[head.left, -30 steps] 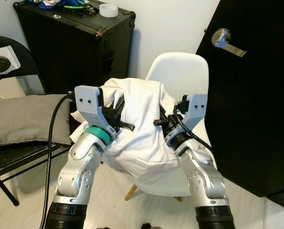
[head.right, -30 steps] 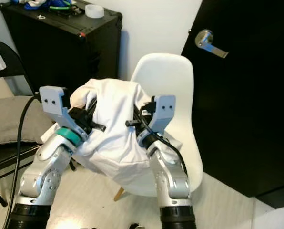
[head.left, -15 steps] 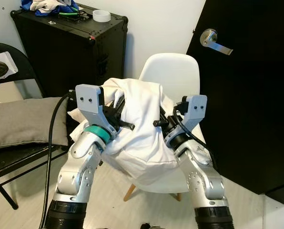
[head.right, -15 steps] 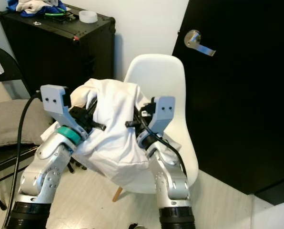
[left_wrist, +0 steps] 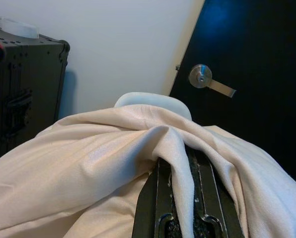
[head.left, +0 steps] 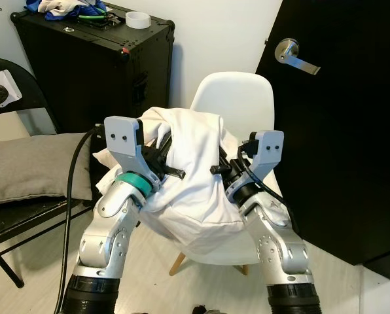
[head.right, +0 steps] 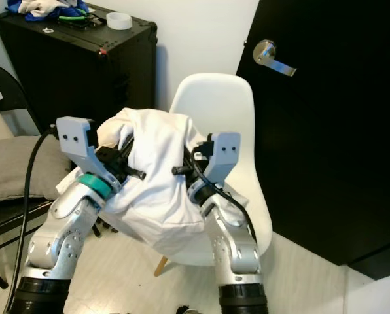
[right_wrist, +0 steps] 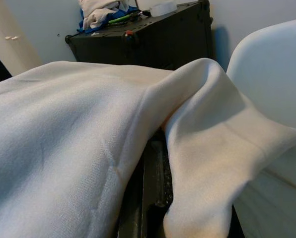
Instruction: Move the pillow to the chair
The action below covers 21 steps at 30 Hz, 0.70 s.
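Head view: both pincers [head.left: 172,152] clamp pillow [head.left: 194,183].

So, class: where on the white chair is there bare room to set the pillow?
Bare white chair: backrest above the pillow and the seat edge toward the door. Crowded in the middle, where left gripper and right gripper pinch the pillow.

Home room, black door [head.left: 352,131], white chair [head.left: 237,104], black equipment case [head.left: 84,72]
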Available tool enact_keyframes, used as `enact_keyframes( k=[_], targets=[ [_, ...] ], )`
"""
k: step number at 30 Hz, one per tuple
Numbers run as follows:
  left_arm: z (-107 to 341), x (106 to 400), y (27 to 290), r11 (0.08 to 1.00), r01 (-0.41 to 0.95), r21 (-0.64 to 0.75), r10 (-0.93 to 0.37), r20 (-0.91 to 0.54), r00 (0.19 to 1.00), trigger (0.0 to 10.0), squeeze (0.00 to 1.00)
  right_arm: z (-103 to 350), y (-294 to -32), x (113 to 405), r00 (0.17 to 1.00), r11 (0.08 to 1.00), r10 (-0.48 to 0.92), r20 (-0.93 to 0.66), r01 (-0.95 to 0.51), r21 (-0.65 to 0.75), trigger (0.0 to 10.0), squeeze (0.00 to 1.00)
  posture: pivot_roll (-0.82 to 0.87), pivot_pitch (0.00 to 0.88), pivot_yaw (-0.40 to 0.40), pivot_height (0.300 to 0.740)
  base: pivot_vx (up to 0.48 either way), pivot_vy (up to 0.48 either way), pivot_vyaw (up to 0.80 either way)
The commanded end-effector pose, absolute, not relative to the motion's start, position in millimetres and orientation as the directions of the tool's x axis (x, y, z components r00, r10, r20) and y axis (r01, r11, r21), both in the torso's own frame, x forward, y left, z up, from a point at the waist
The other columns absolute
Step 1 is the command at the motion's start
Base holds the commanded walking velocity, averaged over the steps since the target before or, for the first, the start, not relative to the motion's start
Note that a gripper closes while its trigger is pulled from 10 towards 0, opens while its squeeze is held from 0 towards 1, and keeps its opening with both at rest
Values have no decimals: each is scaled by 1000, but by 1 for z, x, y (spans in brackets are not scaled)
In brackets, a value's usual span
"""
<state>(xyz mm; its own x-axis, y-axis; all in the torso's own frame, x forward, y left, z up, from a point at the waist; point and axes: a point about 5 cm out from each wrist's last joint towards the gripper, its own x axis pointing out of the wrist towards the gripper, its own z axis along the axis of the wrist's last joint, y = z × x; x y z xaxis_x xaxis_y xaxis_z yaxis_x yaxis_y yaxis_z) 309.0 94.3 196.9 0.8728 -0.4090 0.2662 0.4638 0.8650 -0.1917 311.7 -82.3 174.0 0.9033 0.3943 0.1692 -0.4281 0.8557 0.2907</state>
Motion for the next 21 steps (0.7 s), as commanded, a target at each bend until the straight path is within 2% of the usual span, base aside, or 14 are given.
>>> enact_keyframes(
  k=[1, 10, 21],
  targets=[
    [200, 301, 64, 794, 587, -157, -535, 276, 798, 10000, 0, 190, -60, 306, 841, 799, 485, 240, -537, 270, 10000, 0, 0, 36, -35, 740, 0, 0, 0],
    [203, 304, 64, 804, 578, -139, -528, 282, 801, 10000, 0, 189, -62, 309, 846, 802, 480, 233, -531, 274, 10000, 0, -15, 50, -45, 740, 0, 0, 0],
    [203, 303, 63, 803, 579, -143, -530, 274, 803, 10000, 0, 190, -64, 309, 856, 811, 463, 228, -514, 281, 10000, 0, -38, 71, -20, 740, 0, -342, 0]
  ],
)
